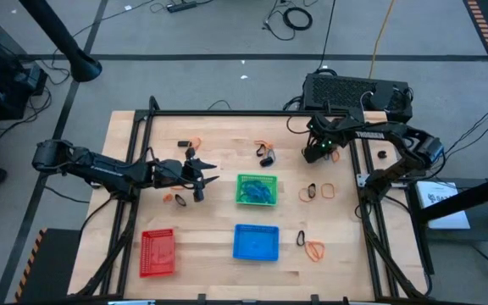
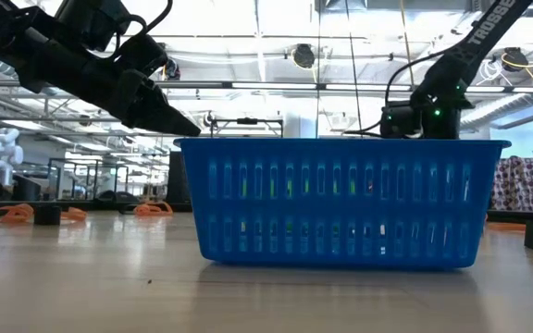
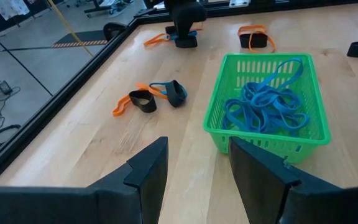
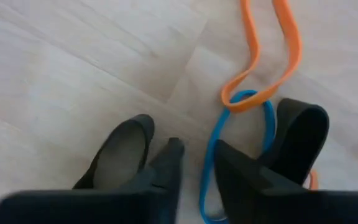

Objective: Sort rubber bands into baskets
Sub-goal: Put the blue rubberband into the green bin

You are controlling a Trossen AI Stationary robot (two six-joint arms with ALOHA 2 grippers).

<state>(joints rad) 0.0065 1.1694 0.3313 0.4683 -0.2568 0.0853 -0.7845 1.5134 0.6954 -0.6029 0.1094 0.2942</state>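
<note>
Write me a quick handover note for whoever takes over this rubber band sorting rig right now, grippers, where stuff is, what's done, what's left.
Left gripper: open, empty, hovering just left of the green basket.
Right gripper: down at the table's far right, fingers nearly closed beside a blue band tangled with an orange band; a firm grip is not clear.
Done: a pile of blue bands lies in the green basket.
The blue basket and red basket look empty from above.
Left: orange and black bands scattered around the green basket, plus loose bands right of the blue basket.
</note>
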